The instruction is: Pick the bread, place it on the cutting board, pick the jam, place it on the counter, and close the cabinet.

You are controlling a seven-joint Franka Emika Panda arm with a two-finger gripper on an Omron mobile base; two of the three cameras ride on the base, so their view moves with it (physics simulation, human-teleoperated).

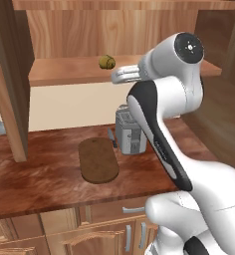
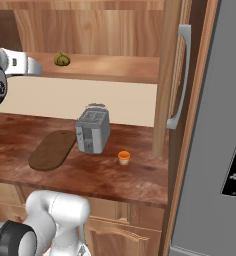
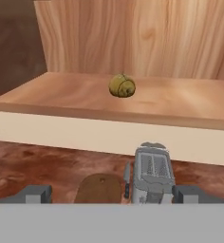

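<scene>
The bread [image 1: 106,61] [image 2: 62,59] [image 3: 122,86], an olive-yellow lumpy ball, rests on the open cabinet's shelf [image 1: 64,74]. My gripper [image 1: 114,75] [image 2: 40,68] [image 3: 115,194] hovers open just short of the shelf edge, level with the bread and holding nothing. The dark oval cutting board [image 1: 98,160] [image 2: 52,149] [image 3: 100,188] lies bare on the reddish counter [image 1: 35,174] below. The small orange jam [image 2: 123,157] stands on the counter right of the toaster. Both cabinet doors [image 1: 10,79] [image 2: 171,75] stand swung open.
A grey toaster [image 1: 129,131] [image 2: 92,131] [image 3: 153,172] stands beside the board, with a knife [image 1: 112,139] [image 3: 127,180] between them. A tall grey fridge [image 2: 225,125] bounds the right side. The open right door's bar handle [image 2: 180,75] juts over the counter.
</scene>
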